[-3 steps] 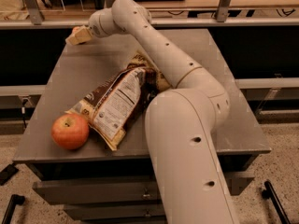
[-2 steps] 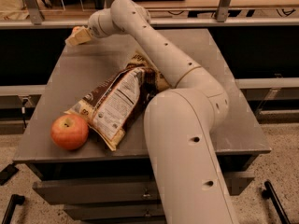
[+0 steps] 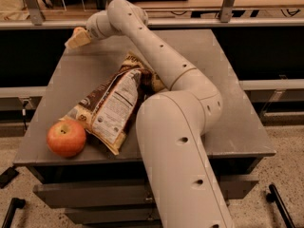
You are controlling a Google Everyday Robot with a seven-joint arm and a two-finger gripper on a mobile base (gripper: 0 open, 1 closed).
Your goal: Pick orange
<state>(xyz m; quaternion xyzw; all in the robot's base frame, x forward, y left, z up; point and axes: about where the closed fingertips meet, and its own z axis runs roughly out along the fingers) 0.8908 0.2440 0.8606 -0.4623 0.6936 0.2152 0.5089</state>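
Observation:
My gripper (image 3: 75,39) is at the far left corner of the grey table (image 3: 228,80), with the arm reaching across from the front right. A small patch of orange skin, the orange (image 3: 78,30), shows right at the gripper's upper edge; the rest of it is hidden by the gripper. I cannot tell whether the gripper touches it.
A larger red-orange apple (image 3: 66,137) with a stem dimple sits at the table's front left corner. A brown and white snack bag (image 3: 111,107) lies across the middle, partly under my arm. A rail and shelves run behind the table.
The gripper has edged slightly down and to the left at the far corner. The apple and the bag have shifted slightly to the left.

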